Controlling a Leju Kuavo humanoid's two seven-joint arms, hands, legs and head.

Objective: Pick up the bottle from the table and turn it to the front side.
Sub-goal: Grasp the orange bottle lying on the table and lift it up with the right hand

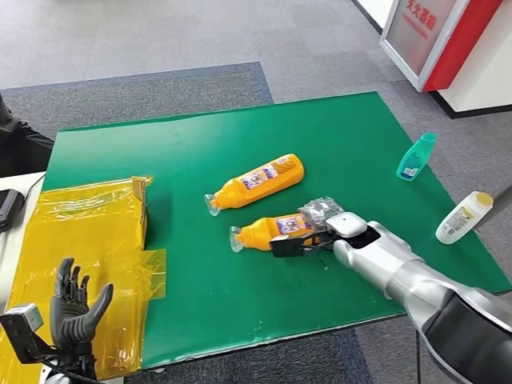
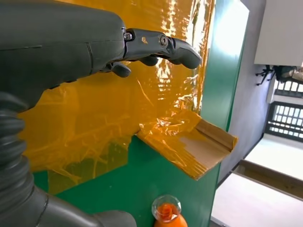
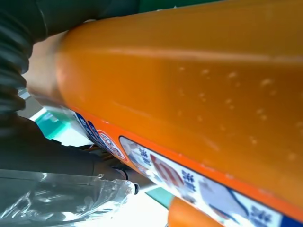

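Near orange bottle (image 1: 266, 232) lies on its side mid-table, clear cap pointing left, label up. Right hand (image 1: 308, 236) wraps its base end, fingers closed round it, some clear plastic film (image 1: 320, 210) bunched there. Second orange bottle (image 1: 257, 182) lies just beyond. Left hand (image 1: 75, 308) hovers open, holding nothing, over yellow film (image 1: 90, 232) at green table (image 1: 211, 296) left edge.

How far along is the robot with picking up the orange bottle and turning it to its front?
Done: the right hand has reached the nearer orange bottle and closed around its body. In hand: the grasp; the bottle seems to lie on the green table. Left: lifting and turning it. The left hand hangs open over the yellow film.
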